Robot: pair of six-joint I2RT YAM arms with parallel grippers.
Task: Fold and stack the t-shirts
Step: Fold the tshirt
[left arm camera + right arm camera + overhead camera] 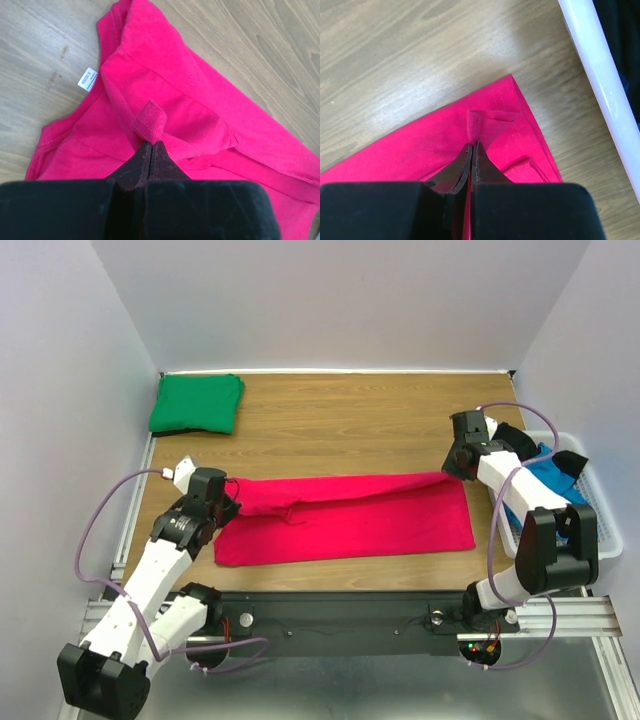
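A white basket (604,520) sits at the wooden table's (350,420) right edge.

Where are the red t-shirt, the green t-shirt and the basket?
red t-shirt (350,520): top view, middle of the spread cloth.
green t-shirt (197,403): top view, centre of the folded bundle.
basket (603,502): top view, its right slatted wall.

There's the spread shirt (350,520), middle of the table (350,420).
Behind its left end lies the folded shirt (197,403); just right of it the basket (606,520), with more shirts (553,472) inside.
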